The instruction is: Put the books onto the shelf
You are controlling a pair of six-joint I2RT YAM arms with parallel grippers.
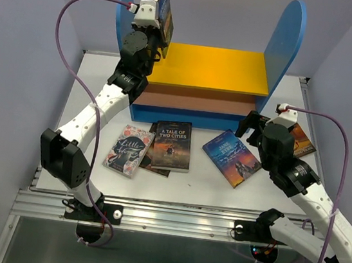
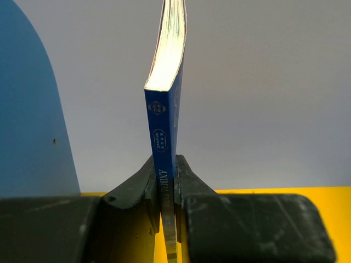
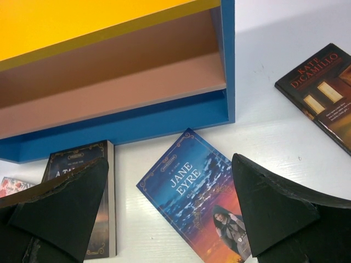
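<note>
1. Paper, thin and light: the Animal Farm paperback (image 2: 164, 109) stands upright in the left gripper (image 2: 165, 170). It is above the yellow top board (image 1: 210, 68) of the shelf (image 1: 285, 42), close to the left blue side panel (image 1: 123, 1). Whether it touches the board, I cannot tell.
2. Its fingers (image 2: 137, 192) are almost closed, pinching the lower end of the spine, and the pages rise free above them.
3. Gripped so low, a soft cover like this will probably flex and lean, and glossy card may slip. The spine is likely the stiffest place to hold.
4. The right gripper (image 3: 170, 164) is spread wide and carries nothing. It hangs over the blue-and-orange Jane Eyre paperback (image 3: 192, 192), which lies flat on the table (image 1: 220, 189) in front of the shelf.
5. A Tale of Two Cities (image 1: 172, 145) and Little Women (image 1: 128, 150) lie flat further left. A Kate DiCamillo book (image 3: 323, 87) lies to the right.
6. Flat books offer no edge to pinch, so each probably needs a corner tipped up first.
</note>
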